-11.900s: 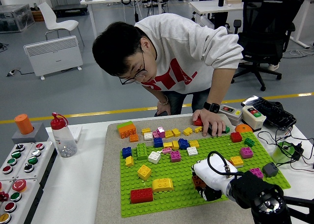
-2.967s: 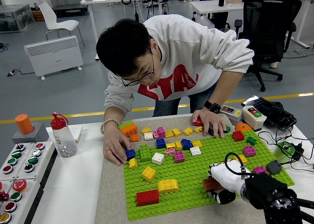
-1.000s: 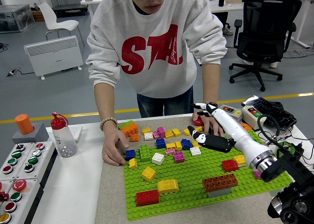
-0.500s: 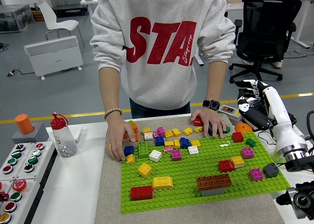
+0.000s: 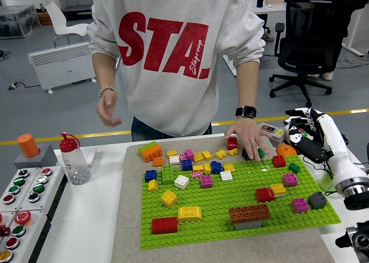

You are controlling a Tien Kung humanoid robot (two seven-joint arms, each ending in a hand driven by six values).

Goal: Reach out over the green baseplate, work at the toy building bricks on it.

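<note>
The green baseplate (image 5: 230,228) lies on a grey mat and carries several toy bricks. A long brown brick (image 5: 249,213) sits on a grey one near the front. A red brick (image 5: 165,224) and a yellow brick (image 5: 190,213) stand at the front left. My right hand (image 5: 302,135) is raised off the plate at its right edge, fingers spread, holding nothing. A person stands at the far side. One of the person's hands (image 5: 247,139) rests on the plate's far edge by a red brick (image 5: 232,142). The other hand (image 5: 107,109) is lifted in the air.
A control box with coloured buttons (image 5: 23,200) is at the left edge. A clear bottle with a red cap (image 5: 74,158) and an orange cone (image 5: 27,145) stand at the far left. Button boxes (image 5: 273,131) and cables (image 5: 334,172) lie to the right of the plate.
The person has lifted one hand off the plate's left side into the air and stood up straighter. My right hand has risen and moved to the plate's right edge.
</note>
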